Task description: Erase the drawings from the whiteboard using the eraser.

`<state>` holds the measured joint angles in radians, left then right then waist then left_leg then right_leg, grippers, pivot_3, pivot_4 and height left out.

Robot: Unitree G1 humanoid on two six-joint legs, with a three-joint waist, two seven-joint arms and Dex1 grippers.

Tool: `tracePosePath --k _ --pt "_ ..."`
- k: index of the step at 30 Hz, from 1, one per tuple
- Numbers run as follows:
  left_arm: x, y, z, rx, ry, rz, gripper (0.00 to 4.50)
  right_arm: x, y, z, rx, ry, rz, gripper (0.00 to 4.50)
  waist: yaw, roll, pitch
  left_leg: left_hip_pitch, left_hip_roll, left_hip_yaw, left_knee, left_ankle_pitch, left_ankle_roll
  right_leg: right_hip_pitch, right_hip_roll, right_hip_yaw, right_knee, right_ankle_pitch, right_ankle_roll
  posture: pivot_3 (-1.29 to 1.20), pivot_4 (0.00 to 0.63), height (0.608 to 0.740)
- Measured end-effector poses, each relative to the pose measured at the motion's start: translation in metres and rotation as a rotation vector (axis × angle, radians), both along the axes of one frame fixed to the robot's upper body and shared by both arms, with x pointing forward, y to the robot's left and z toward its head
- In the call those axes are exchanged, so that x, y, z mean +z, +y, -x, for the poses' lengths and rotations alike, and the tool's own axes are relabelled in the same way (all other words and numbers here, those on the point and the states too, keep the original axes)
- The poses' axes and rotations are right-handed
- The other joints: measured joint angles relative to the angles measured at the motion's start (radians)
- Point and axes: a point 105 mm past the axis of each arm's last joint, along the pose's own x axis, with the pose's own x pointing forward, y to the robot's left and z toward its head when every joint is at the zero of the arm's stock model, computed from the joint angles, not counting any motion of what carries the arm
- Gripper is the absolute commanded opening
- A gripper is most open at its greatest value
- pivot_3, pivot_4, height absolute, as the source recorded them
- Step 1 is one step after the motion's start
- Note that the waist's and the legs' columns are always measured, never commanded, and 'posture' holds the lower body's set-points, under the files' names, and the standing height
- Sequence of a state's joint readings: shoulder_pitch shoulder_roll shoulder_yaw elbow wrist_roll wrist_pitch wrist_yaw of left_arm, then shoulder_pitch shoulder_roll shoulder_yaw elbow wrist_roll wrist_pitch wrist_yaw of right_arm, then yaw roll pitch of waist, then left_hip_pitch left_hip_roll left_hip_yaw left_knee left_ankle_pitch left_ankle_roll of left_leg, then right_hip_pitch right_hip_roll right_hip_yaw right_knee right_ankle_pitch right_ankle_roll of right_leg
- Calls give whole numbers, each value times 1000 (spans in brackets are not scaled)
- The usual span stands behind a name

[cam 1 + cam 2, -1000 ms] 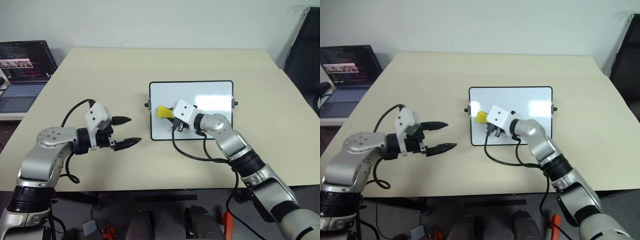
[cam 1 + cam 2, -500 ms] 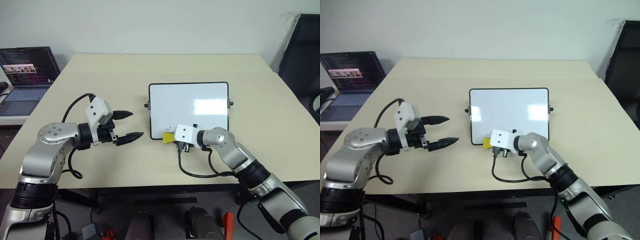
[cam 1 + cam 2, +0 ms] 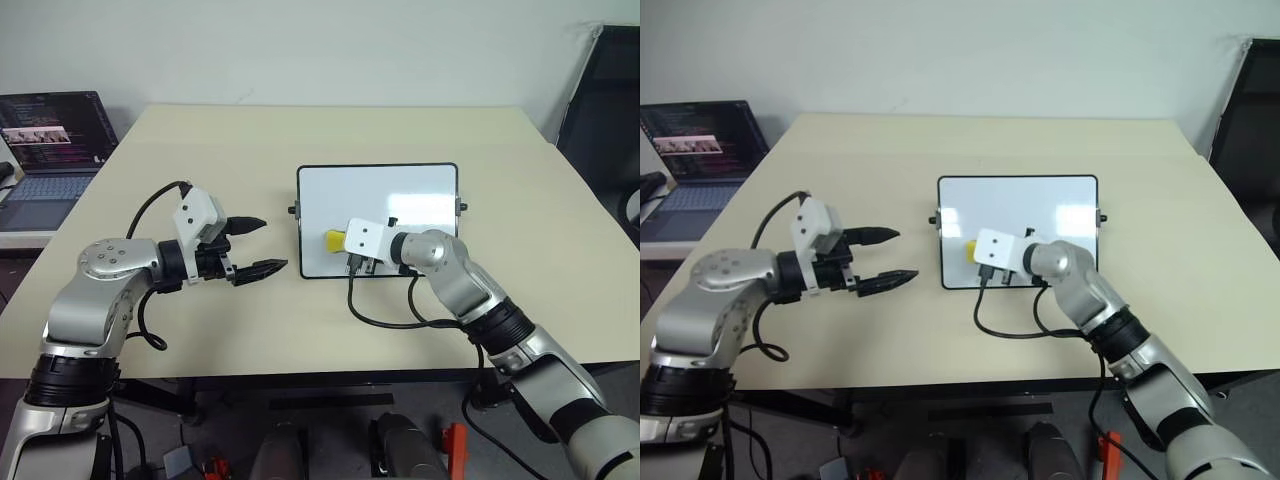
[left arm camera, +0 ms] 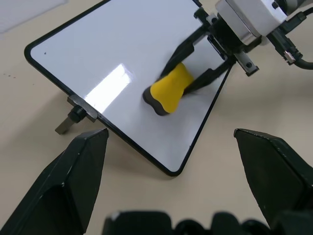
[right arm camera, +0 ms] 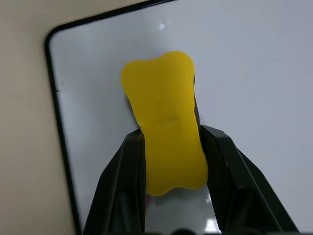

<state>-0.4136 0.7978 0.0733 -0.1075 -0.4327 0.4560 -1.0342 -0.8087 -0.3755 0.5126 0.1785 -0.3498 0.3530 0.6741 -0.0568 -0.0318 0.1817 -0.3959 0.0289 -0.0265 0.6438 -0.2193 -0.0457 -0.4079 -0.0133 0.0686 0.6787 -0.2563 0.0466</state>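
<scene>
The right gripper [image 5: 168, 147] pinches the small bright yellow foam eraser [image 5: 164, 125] between its two black fingers, pressing it on the glossy white, black-framed whiteboard [image 3: 400, 195] near the board's lower left corner. The board lies flat on the beige table [image 3: 300, 135]. The left gripper [image 3: 256, 247] hovers just beside the board, fingers spread, holding nothing.

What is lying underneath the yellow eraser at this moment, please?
The whiteboard lies beneath the eraser held in the right tool. Any ink directly under it is covered.
</scene>
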Motion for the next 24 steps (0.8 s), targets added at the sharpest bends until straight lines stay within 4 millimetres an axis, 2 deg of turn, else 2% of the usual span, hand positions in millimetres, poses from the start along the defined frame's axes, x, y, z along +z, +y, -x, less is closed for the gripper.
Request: tracePosePath --k 2,11,14,16,18,20,23,24 --pt "1 -1 0 -3 -4 0 4500 5 -2 -3 -16 -31 10 1299 1 0 0 0 0 0 0 0 0 0 0 0 0 0 0 0 150 740" --pt "3 -1 -4 -10 2 2 4500 4 -4 0 -15 -14 -19 1296 1 0 0 -1 0 0 0 0 0 0 0 0 -1 0 0 0 150 740" --pt "4 -3 -5 -25 1 2 4500 5 -9 17 58 87 -102 1277 4 0 1 -5 0 -1 -1 0 0 -3 0 -1 -3 1 2 0 150 740" --pt "10 -4 -6 -35 -15 -1 4500 26 -16 34 127 129 -192 1275 5 0 4 -7 0 -1 -1 -1 -1 -5 0 -1 -3 1 5 0 150 740" --pt "12 -5 -5 -47 -21 -6 4500 57 -35 42 141 93 -237 1275 6 0 4 -7 0 -1 -2 -2 -2 -5 0 -1 -4 0 5 0 150 740" --pt "13 -3 -5 -51 -22 -15 4500 78 -68 50 111 77 -229 1275 10 0 4 -7 0 -1 -3 -3 -2 -4 -1 -2 -6 -2 4 0 150 740" --pt "15 7 -5 -32 -16 -50 4500 88 -128 61 -11 101 -166 1274 17 0 5 -6 0 0 -5 -5 -1 -4 -1 -2 -7 -3 2 0 150 740" --pt "15 10 -5 -26 -17 -59 4500 88 -139 65 -33 116 -156 1273 17 0 5 -6 0 0 -6 -5 -1 -4 -1 -2 -8 -4 2 0 150 740"
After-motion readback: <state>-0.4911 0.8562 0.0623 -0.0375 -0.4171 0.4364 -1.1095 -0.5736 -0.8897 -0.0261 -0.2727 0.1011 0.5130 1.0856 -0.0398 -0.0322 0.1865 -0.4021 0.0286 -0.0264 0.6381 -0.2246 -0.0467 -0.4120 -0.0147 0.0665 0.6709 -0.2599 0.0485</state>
